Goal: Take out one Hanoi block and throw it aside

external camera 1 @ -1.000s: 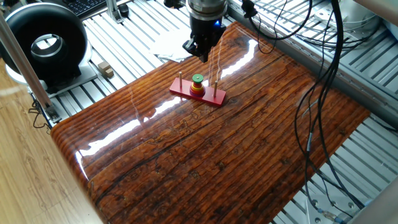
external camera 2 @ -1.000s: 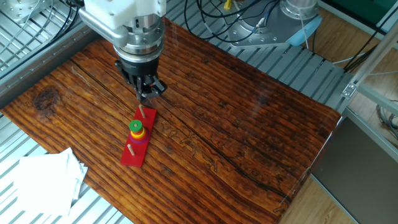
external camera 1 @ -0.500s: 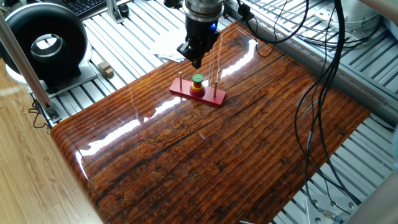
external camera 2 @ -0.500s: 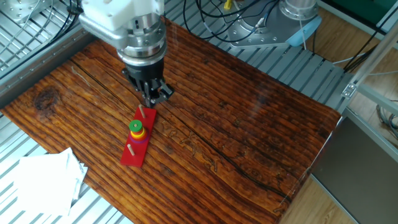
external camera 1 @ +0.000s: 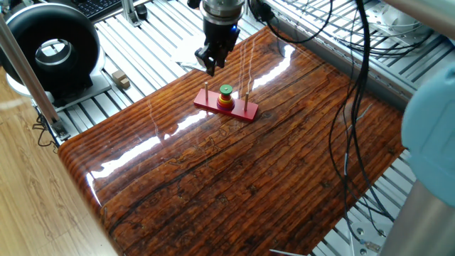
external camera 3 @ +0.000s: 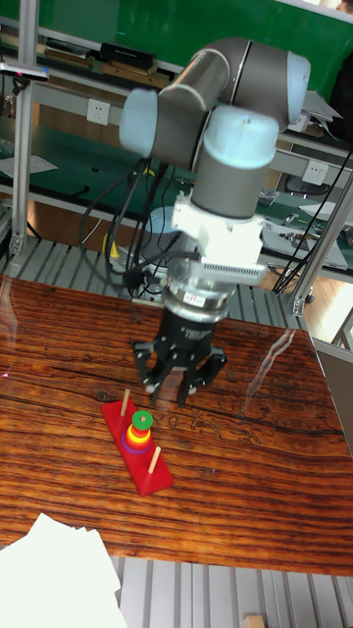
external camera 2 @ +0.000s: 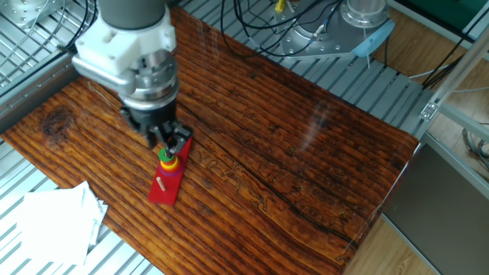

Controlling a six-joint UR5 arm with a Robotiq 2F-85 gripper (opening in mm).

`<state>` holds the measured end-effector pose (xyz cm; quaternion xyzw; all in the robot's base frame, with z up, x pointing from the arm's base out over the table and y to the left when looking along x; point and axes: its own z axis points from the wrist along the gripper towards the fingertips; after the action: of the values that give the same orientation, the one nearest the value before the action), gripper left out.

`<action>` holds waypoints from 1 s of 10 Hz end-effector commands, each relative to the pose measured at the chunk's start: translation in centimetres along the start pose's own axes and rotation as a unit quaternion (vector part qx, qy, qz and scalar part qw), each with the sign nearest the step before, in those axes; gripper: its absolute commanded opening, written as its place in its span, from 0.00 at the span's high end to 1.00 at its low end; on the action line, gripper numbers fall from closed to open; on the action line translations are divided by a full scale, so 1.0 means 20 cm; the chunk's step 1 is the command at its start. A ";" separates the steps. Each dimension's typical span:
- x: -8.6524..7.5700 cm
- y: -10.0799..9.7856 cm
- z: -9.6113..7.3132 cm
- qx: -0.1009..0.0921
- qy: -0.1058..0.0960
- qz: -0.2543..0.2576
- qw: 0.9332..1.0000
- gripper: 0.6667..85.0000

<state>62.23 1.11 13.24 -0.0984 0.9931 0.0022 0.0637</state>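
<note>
The Hanoi block (external camera 1: 225, 89) is a small green ring on top of a yellow and red stack on the middle peg of a red base (external camera 1: 244, 112). It also shows as the green ring (external camera 2: 166, 156) and the green ring (external camera 3: 141, 421). My gripper (external camera 1: 211, 68) hovers above the table just beside the stack, near one end peg. Its fingers look spread with nothing between them, and the gripper (external camera 3: 176, 385) hangs a little above and behind the ring. In the other fixed view the gripper (external camera 2: 170, 142) sits almost over the ring.
White paper sheets (external camera 2: 53, 221) lie off the table's edge near the base. A black round device (external camera 1: 50, 46) and a small wooden block (external camera 1: 119, 78) stand on the metal rails. Cables (external camera 1: 355, 85) hang over the table's right side.
</note>
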 end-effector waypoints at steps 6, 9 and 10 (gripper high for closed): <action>0.13 0.01 0.24 -0.002 0.016 -0.030 0.999 0.32; 0.18 -0.04 0.29 0.008 0.024 -0.024 0.999 0.34; 0.19 -0.05 0.30 0.005 0.023 -0.027 0.999 0.34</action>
<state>60.17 -0.18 7.60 -0.1278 0.9907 -0.0109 0.0443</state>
